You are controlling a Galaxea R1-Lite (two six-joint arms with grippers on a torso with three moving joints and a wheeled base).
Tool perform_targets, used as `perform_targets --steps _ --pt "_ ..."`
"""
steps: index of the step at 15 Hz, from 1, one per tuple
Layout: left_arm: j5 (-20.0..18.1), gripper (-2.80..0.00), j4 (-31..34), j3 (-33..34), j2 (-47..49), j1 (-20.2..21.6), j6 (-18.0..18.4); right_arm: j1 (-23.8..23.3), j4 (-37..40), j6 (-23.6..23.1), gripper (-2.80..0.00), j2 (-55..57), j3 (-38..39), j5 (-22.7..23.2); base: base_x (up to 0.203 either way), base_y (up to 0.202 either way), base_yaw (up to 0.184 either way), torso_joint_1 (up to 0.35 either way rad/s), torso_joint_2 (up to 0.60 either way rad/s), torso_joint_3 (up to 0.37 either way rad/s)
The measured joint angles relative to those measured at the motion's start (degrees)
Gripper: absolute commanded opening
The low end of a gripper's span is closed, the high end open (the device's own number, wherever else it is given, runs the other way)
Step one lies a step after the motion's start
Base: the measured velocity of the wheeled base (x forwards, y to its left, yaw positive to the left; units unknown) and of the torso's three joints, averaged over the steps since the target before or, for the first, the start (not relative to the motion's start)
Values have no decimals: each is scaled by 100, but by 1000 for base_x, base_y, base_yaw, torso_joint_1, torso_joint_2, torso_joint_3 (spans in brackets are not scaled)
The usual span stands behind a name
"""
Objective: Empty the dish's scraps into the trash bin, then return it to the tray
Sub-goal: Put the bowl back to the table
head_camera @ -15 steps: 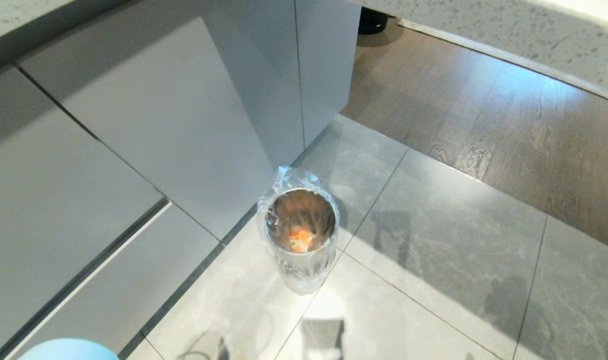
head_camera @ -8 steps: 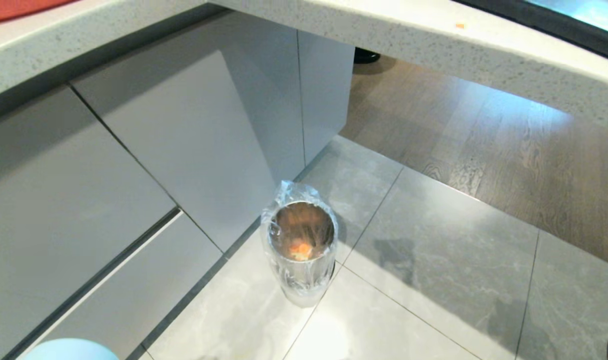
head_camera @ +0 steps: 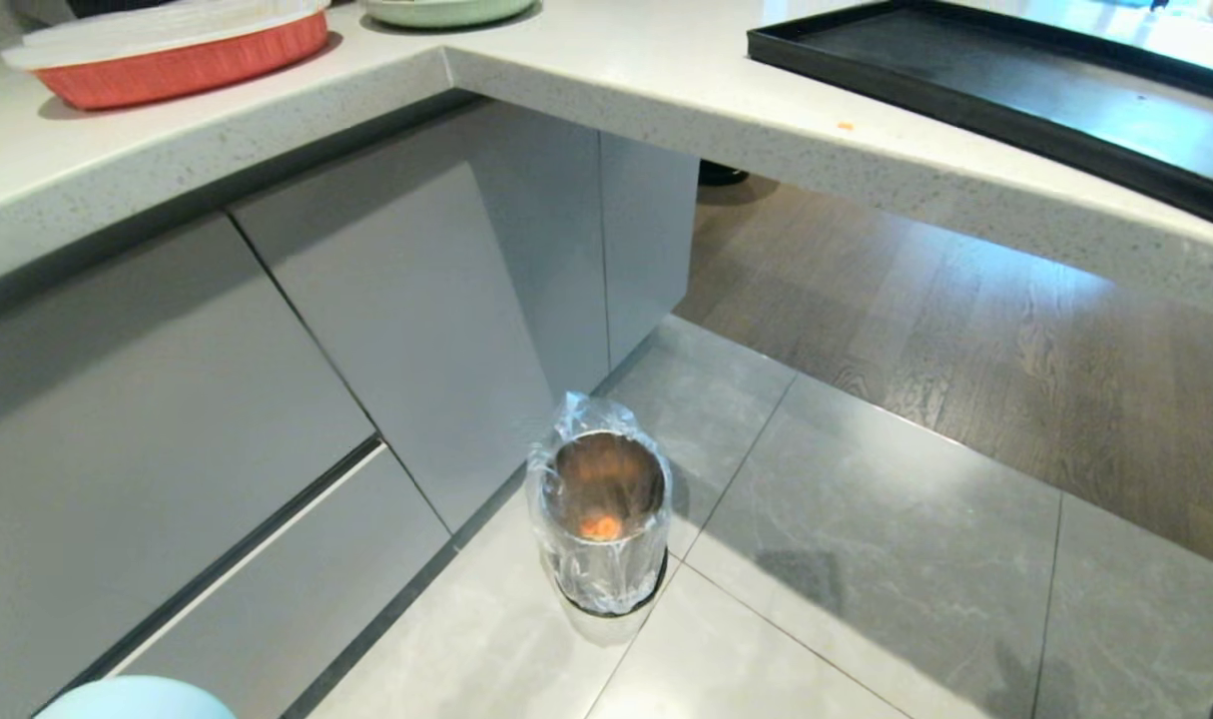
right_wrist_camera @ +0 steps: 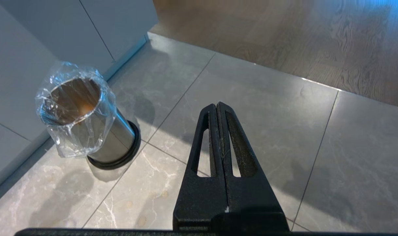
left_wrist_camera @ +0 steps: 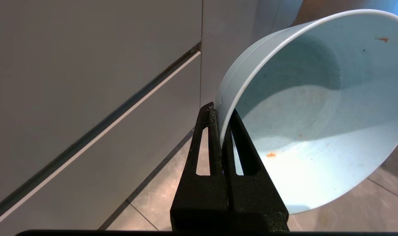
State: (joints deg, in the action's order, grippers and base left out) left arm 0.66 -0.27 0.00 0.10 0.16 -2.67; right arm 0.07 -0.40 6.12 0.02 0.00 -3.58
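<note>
Left end effector (left_wrist_camera: 222,131) pinches the dish (left_wrist_camera: 310,111) by its rim; light, stiff, likely slick, so the thin-edge hold could slip.

I get bright, uneven light here. Glare washes the tray (head_camera: 1015,95) at the head view's upper right, and a blue sheen sits on the wood floor (right_wrist_camera: 316,39) in the right wrist view. The counter (head_camera: 606,95) shadows the cabinets below. The trash bin (head_camera: 600,519) liner glints. All 3 views look sharp.
</note>
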Motion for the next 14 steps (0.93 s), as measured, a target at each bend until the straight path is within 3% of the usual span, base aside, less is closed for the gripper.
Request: perform_targets --steps 9,14 --pt "2 -280 -2 0 0 0 -2 0 -1 -1 -280 0 0 0 0 0 0 3 1 199" --pt "2 -280 -1 0 0 0 0 0 -1 0 -280 0 0 1 0 0 0 0 0 0"
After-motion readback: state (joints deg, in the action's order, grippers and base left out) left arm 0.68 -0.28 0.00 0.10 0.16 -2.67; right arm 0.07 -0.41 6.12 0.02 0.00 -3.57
